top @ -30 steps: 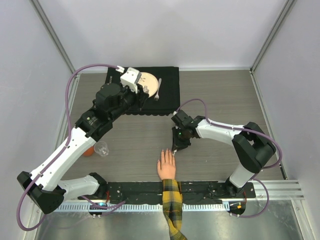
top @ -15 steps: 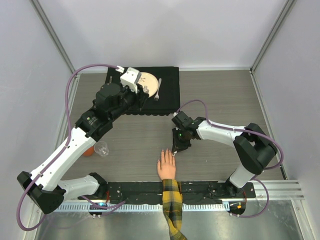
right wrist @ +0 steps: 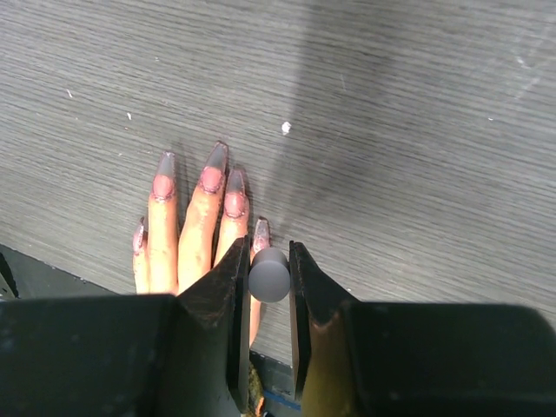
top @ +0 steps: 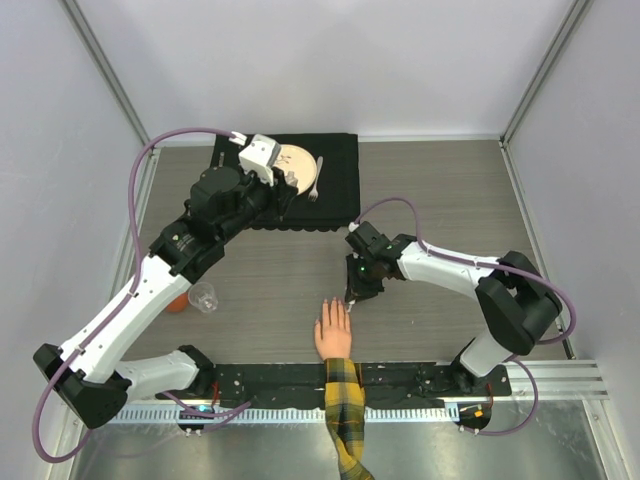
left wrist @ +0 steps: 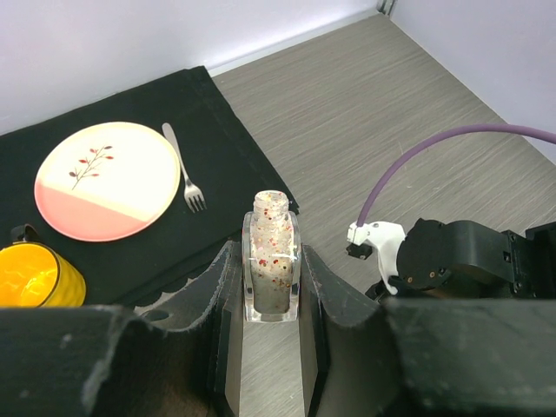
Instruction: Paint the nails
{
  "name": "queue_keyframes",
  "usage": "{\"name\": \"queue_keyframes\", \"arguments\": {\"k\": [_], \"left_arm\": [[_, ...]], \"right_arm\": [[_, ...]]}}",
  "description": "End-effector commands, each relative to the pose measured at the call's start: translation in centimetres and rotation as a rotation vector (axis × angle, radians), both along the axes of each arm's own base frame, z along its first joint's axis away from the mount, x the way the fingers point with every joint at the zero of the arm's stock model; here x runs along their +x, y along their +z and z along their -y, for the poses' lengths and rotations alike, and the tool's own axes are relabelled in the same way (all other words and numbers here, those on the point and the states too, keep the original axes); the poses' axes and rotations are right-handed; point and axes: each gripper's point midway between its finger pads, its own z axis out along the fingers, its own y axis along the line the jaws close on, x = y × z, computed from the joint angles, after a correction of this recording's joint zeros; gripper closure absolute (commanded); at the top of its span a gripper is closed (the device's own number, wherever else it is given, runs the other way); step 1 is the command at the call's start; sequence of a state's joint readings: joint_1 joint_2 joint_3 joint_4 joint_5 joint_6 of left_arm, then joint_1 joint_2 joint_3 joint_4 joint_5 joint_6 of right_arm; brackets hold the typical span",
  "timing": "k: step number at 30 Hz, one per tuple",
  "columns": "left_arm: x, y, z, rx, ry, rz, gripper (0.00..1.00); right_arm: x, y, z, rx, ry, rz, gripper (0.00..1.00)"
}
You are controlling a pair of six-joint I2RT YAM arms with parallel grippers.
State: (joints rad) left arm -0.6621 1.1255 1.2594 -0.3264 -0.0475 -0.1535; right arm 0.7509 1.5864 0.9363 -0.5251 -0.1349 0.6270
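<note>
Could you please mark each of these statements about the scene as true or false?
1. The left gripper is shut on an uncapped clear bottle. True.
2. The right gripper hangs above the plate. False: it is over the fingers of the hand, near its nails; the plate is across the table by the left gripper.
3. The fork lies on the plate. False: the fork lies beside it, on the black cloth.
4. The hand lies flat with its nails facing up. True.
5. The right gripper is open and empty. False: it is shut on a round cap.
</note>
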Motion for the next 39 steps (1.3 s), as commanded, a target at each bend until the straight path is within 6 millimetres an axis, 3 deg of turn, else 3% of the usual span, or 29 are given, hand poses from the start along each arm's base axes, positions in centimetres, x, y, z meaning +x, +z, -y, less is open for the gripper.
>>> {"name": "queue_keyframes", "arguments": {"k": [1,5,7,14,17,18,20,21,22,23,25,26,28,29,31,36,39], "left_arm": [[-0.5,4.1,-0.3,-0.083,0.0,0.094,1.0],[-0.8,4.4,-0.4,-0.089,-0.003,0.101,1.0],[-1.1,4.4,-0.6,-0.087,-0.006,0.099,1.0],[-3.5,5.3,-0.1,-0.089,-0.116,0.106,1.0],[-4.9,5.5,0.2,-0.1,-0.18,0.106,1.0],[-5.6,5.8,0.1,-0.106,-0.201,0.114,1.0],[-6.5,5.6,0.4,-0.114,-0.248,0.112,1.0],[-6.9,5.7,0.4,-0.119,-0.259,0.117,1.0],[-7.7,6.1,0.4,-0.133,-0.288,0.129,1.0],[-8.1,6.1,0.4,-0.137,-0.304,0.138,1.0],[-9.1,6.0,0.4,-0.136,-0.345,0.15,1.0],[-9.4,6.0,0.4,-0.134,-0.358,0.158,1.0],[-10.2,5.4,0.6,-0.124,-0.401,0.157,1.0],[-10.4,5.1,0.7,-0.12,-0.414,0.155,1.0],[-11.1,4.7,0.9,-0.102,-0.46,0.147,1.0],[-11.9,4.2,1.1,-0.058,-0.516,0.144,1.0],[-12.2,3.5,1.7,-0.036,-0.568,0.117,1.0]], "right_arm": [[0.8,1.6,0.7,-0.029,-0.018,0.068,0.99],[1.0,2.6,2.1,-0.086,-0.037,0.09,0.99],[2.1,3.5,2.8,-0.112,-0.062,0.142,0.99],[5.5,9.3,3.3,-0.067,-0.077,0.298,0.99],[6.3,12.8,3.0,-0.017,-0.072,0.35,0.99],[6.8,15.0,2.4,0.028,-0.065,0.382,0.99],[6.6,17.0,2.3,0.04,-0.051,0.39,0.99],[7.2,19.6,1.8,0.074,-0.051,0.431,0.99],[7.2,20.6,1.5,0.088,-0.039,0.436,0.99],[7.3,23.1,1.3,0.111,-0.036,0.458,0.99],[7.3,24.7,1.2,0.112,-0.023,0.458,0.99],[7.6,27.5,0.9,0.15,-0.025,0.507,0.99],[7.7,29.0,0.9,0.147,-0.005,0.525,0.99],[7.8,31.2,0.8,0.175,-0.006,0.568,0.99],[7.3,33.5,0.3,0.217,0.04,0.592,0.99],[6.8,36.8,-0.8,0.294,0.139,0.651,0.99],[5.7,39.5,-2.8,0.41,0.237,0.673,0.99]]}}
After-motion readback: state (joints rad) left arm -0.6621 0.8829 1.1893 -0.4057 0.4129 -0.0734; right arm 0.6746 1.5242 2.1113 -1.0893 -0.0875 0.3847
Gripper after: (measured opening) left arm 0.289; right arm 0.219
